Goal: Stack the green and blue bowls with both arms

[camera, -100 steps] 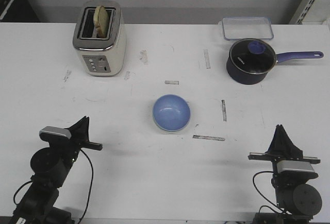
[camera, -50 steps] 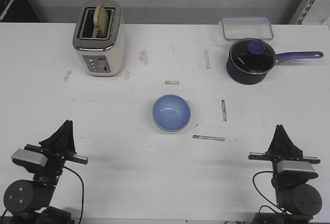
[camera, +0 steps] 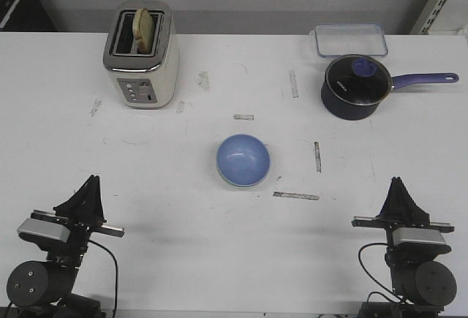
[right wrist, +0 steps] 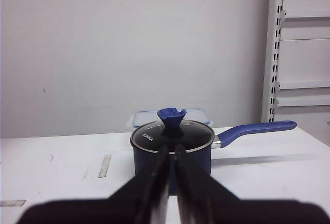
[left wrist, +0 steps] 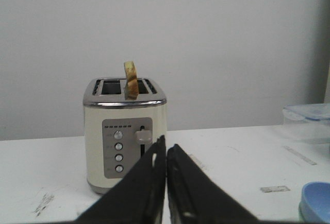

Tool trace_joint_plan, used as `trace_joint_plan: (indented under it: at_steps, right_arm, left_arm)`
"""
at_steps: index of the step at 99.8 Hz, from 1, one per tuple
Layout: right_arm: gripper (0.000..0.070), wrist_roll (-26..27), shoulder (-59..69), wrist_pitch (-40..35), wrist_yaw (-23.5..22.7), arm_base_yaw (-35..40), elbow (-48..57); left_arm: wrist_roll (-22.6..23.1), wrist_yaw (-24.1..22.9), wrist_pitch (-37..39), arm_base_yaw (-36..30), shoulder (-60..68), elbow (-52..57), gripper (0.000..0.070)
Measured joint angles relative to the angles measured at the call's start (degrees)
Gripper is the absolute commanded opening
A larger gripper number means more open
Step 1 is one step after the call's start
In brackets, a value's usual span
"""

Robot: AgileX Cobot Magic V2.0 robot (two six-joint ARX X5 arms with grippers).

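The light blue bowl [camera: 243, 159] sits upright at the table's middle. A thin pale green edge shows under its near rim, so it seems to sit in the green bowl, which is otherwise hidden. The blue bowl's edge also shows in the left wrist view [left wrist: 315, 201]. My left gripper [camera: 92, 181] is shut and empty, raised at the near left, well apart from the bowls; in the left wrist view [left wrist: 166, 142] its jaws meet. My right gripper [camera: 397, 182] is shut and empty at the near right, as its own view [right wrist: 171, 149] shows.
A cream toaster [camera: 142, 55] with a slice of bread stands at the far left. A dark blue saucepan [camera: 355, 86] with a glass lid stands at the far right, with a clear lidded box [camera: 351, 39] behind it. Tape marks dot the table.
My left arm has drawn back to the near left corner and risen. The right arm and the bowls have not moved.
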Motion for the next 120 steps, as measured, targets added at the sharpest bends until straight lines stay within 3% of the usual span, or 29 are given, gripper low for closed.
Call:
trace_joint_plan:
  at_steps: [28, 57, 98, 120]
  right_arm:
    - [0.0012, 0.0, 0.0, 0.0, 0.0, 0.0, 0.0]
    - [0.0012, 0.0, 0.0, 0.0, 0.0, 0.0, 0.0]
    - [0.0012, 0.0, 0.0, 0.0, 0.0, 0.0, 0.0]
    - [0.0012, 0.0, 0.0, 0.0, 0.0, 0.0, 0.0]
  left_arm:
    - [0.7, 3.8, 2.0, 7.4, 0.0, -5.1, 0.0002]
    - [1.0, 5.3, 2.0, 10.1, 0.0, -11.6, 0.0002]
    - [1.0, 5.2, 1.9, 10.3, -5.7, -19.0, 0.0002]
    - [1.0, 2.6, 2.4, 10.3, -9.7, -20.2, 0.0002]
